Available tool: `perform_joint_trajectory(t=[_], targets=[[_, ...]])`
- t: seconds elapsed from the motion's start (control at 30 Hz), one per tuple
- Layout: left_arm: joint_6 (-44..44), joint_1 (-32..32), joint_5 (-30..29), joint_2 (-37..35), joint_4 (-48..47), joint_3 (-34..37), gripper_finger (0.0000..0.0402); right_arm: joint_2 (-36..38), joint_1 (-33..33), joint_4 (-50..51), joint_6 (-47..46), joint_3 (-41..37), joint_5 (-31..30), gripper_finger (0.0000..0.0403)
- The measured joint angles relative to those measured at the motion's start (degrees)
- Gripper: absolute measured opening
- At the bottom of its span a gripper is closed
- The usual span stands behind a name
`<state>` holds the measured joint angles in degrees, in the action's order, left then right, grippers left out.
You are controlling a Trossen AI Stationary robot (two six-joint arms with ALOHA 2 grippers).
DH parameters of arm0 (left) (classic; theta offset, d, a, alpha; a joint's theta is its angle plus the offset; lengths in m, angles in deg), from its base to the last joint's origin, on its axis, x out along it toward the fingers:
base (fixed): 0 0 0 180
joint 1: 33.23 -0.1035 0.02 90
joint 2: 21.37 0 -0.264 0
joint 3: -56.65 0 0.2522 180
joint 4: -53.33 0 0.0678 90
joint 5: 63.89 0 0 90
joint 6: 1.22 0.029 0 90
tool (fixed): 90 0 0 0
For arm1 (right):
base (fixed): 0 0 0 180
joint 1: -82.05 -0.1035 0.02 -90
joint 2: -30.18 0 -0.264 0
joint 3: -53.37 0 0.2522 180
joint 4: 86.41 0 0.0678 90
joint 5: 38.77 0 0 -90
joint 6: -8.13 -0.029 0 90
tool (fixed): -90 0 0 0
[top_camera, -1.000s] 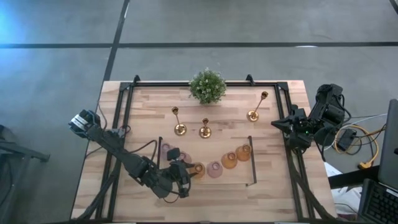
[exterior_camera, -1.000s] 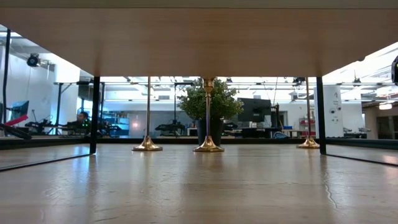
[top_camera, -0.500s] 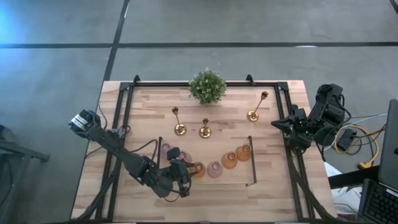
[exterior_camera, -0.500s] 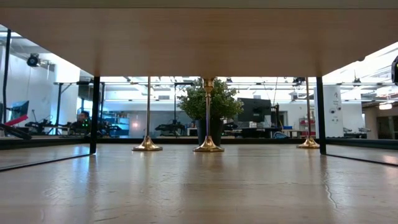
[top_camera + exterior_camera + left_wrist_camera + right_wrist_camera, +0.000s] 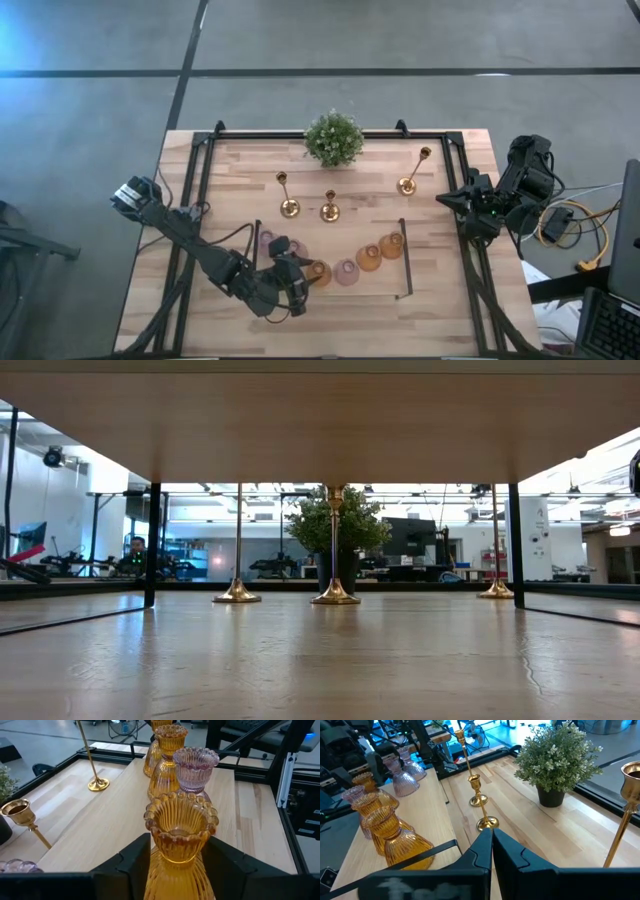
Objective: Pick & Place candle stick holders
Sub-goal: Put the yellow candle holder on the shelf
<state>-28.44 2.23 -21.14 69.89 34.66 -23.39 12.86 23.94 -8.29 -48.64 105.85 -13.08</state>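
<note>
Fingers flank a ribbed amber glass cup with beaded rim.

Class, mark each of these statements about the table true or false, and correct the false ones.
1. The left gripper has its fingers on either side of an amber glass cup. True.
2. The right gripper is holding a gold candlestick. False: its fingers are shut on nothing, at the table's right edge.
3. Three gold candlesticks stand upright on the table. True: the left candlestick, the middle candlestick and the right candlestick.
4. The potted plant stands at the near edge beside the glass cups. False: it stands at the far edge, behind the candlesticks.
5. The cup next beyond the amber one is a pink glass cup. True.
</note>
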Motion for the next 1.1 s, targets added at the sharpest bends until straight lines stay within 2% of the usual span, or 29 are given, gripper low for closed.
perform_joint_trajectory(t=[0.73,1.1], targets=[[2.2,0.02,1.25,-0.66,-0.23,-2.27,0.0181,0.0,0.0,0.02,0.0,0.0,0.0,0.0008],[4.22,-0.04,0.83,-2.4,-3.67,-3.85,0.0179,0.0,0.0,0.01,0.0,0.0,0.0,0.0008]])
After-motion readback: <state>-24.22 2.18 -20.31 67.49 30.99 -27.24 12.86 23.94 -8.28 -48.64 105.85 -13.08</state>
